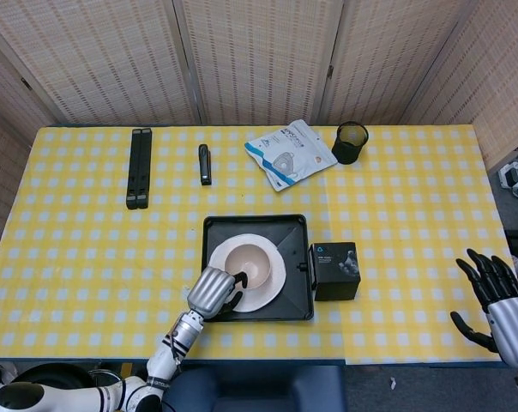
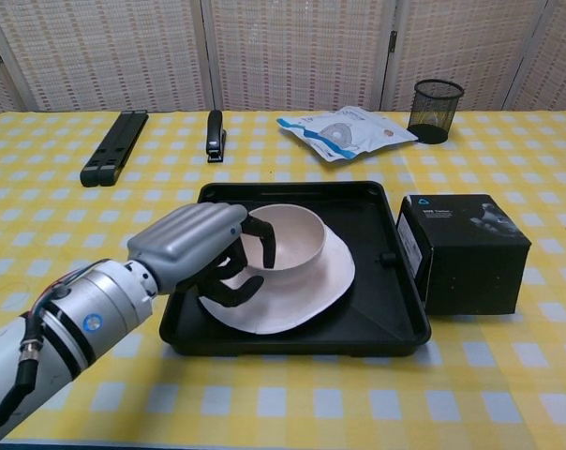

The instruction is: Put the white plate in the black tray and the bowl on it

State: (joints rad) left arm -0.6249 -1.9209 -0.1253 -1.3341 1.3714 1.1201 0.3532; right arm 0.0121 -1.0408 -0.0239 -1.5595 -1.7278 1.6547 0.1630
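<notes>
While the left hand (image 2: 203, 255) holds its rim, the round cream bowl (image 2: 285, 238) sits on the white plate (image 2: 302, 291) inside the black tray (image 2: 395, 323), mid-frame. Lower right, the right hand (image 1: 492, 292) spreads wide, holding nothing.

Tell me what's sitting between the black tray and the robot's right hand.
A black box stands right beside the black tray. From there to the right robot hand, the head view shows only bare yellow checked tablecloth.
</notes>
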